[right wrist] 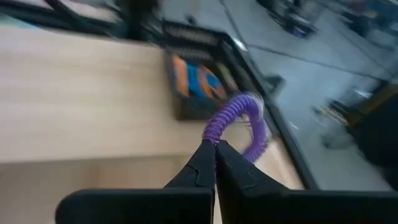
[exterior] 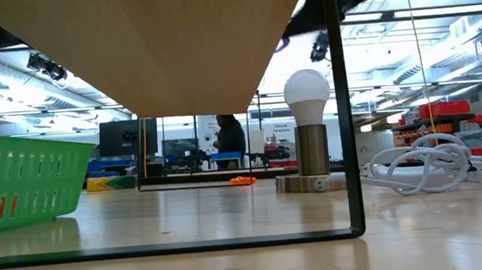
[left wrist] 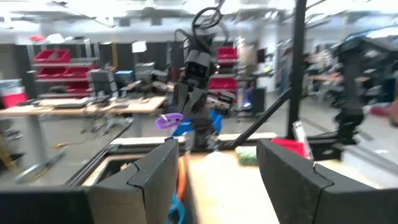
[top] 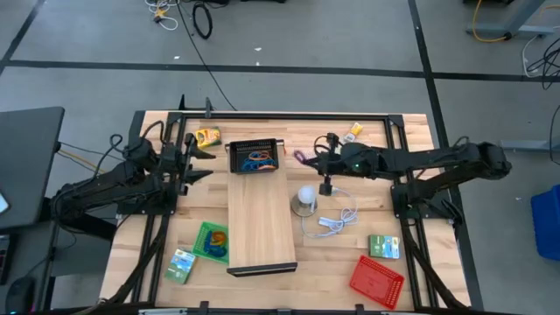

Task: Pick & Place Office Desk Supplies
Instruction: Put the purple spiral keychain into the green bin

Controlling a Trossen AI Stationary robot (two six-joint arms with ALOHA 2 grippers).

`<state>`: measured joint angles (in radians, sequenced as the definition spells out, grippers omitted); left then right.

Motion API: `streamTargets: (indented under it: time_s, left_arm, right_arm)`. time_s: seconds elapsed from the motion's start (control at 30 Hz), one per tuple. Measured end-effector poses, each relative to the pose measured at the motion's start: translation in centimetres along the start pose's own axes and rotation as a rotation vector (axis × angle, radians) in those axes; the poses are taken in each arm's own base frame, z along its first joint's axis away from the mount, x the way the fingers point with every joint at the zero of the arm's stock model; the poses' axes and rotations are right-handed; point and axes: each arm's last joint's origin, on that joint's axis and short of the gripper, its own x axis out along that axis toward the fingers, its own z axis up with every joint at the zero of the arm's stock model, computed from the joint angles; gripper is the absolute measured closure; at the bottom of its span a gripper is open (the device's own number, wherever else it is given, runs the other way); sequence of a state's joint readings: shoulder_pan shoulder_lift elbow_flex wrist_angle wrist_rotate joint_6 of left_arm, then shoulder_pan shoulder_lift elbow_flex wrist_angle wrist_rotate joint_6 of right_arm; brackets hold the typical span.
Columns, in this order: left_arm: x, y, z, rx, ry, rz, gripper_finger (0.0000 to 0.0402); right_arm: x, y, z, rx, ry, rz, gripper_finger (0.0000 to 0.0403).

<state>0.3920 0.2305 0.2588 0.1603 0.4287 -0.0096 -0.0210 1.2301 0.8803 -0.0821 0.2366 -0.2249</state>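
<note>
My right gripper point(top: 306, 158) is shut on a purple coiled loop point(right wrist: 241, 120) and hangs above the table just right of the black mesh tray point(top: 255, 156). That tray holds blue and orange loops point(right wrist: 198, 79). The left wrist view also shows the purple loop point(left wrist: 168, 120) in the right gripper's tips. My left gripper point(left wrist: 214, 171) stands open at the table's far left point(top: 199, 162), with nothing between its fingers. A yellow item point(top: 207, 136) lies left of the black tray, and small green boxes point(top: 181, 265) point(top: 383, 247) rest on the table near the front. My right gripper pinches the purple loop's coil at one spot point(right wrist: 214, 135) between its two fingertips point(right wrist: 205, 155). The fingers come from the table's right, slanting a little downward. The rest of the loop sticks out beyond the tips, lifted clear of the table.
A long pale board point(top: 261, 219) lies along the middle on a black frame. A bulb lamp point(top: 304, 199) and its white cable point(top: 337, 220) sit right of it. A green tray point(top: 212, 241) is front left and a red tray point(top: 376, 280) front right. A small yellow item point(top: 354, 131) lies far right.
</note>
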Motion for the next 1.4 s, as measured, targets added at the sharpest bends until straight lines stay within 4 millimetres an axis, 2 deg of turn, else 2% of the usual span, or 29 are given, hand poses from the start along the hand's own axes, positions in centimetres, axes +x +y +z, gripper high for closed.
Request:
streamTargets:
  time_s: [0.23,0.5,0.7,0.93,1.1,1.4]
  left_arm:
    - [0.8,-0.4,0.4,-0.032,-0.041,-0.116,0.0179]
    - [3.7,-1.6,-0.1,-0.025,-0.071,-0.26,0.0179]
    - [6.6,-2.3,-0.4,0.02,-0.05,-0.247,0.0172]
    - [10.8,-3.2,0.4,0.069,-0.008,-0.322,0.0128]
    - [13.7,-3.4,0.2,0.099,0.036,-0.344,0.0106]
    - [18.3,-3.3,-0.3,0.111,0.083,-0.352,0.0103]
  right_arm:
    - [-0.5,1.3,2.2,0.03,-0.238,0.187,0.0403]
    - [-0.3,2.8,3.7,0.061,-0.438,0.389,0.0403]
    - [0.6,4.3,3.9,0.068,-0.489,0.459,0.0403]
    - [1.8,5.5,3.7,0.064,-0.509,0.478,0.0403]
    - [1.8,5.6,3.8,0.063,-0.52,0.477,0.0403]
    - [1.7,5.6,3.9,0.053,-0.537,0.51,0.0403]
